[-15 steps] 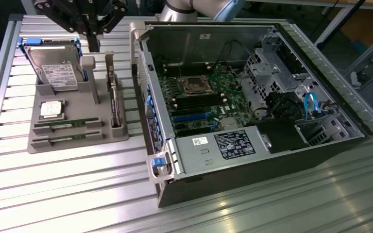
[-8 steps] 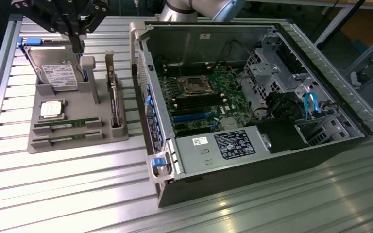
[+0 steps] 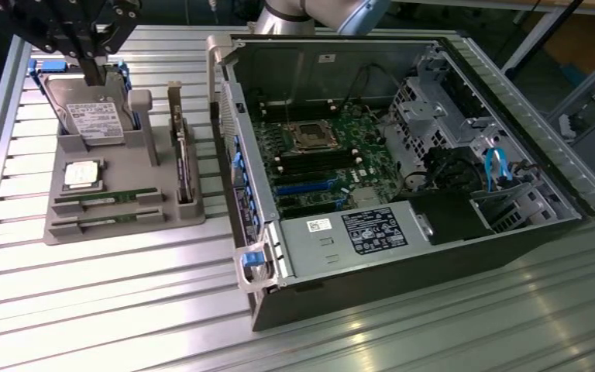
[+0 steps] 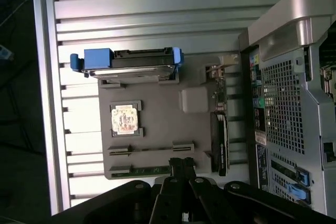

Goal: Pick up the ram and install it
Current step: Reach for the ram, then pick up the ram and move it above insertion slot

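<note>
Ram (image 3: 106, 198) stands on edge in tray (image 3: 122, 232), long axis across the exterior view; claw (image 4: 181, 163) pressed together, seemingly empty.

The gripper (image 4: 182, 165) is matt black all over, built of flat bars joined by round pivots into a scissor-like frame. In the exterior view its bars (image 3: 70, 27) criss-cross at the far left of the scene, with light showing through the gaps between them. In the wrist view the black frame (image 4: 173, 198) has rounded knuckles at the joints, each catching a dull sheen, and narrow fingers (image 4: 175, 164) with squared, blocky tips. The arm (image 3: 287, 14), at the far edge of the scene, is a smooth round tube of pale silver-grey metal. Just to its right sits a joint cap (image 3: 365, 15) in muted grey-blue.
</note>
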Motion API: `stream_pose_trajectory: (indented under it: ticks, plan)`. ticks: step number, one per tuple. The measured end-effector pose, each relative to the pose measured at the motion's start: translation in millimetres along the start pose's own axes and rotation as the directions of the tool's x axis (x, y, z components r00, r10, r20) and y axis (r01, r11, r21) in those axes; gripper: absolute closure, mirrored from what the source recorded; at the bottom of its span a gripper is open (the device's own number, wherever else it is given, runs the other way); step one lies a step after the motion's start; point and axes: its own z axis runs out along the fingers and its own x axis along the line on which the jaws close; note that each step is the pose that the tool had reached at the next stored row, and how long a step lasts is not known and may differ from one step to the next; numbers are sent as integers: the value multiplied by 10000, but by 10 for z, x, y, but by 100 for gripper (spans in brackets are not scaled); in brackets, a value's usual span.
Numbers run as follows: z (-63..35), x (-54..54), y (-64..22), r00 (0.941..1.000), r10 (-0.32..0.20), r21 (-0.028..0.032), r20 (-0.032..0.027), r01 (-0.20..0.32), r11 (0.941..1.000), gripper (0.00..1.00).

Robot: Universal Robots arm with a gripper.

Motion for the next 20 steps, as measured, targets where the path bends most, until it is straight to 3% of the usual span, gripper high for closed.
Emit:
stream_pose_trajectory:
  ticks: [5, 20]
  plan:
    - [-2, 154, -12, 10000, 1, 0, -1, -1, 10000, 90]
    - [-3, 162, -12, 10000, -24, 0, -1, 24, 10000, 90]
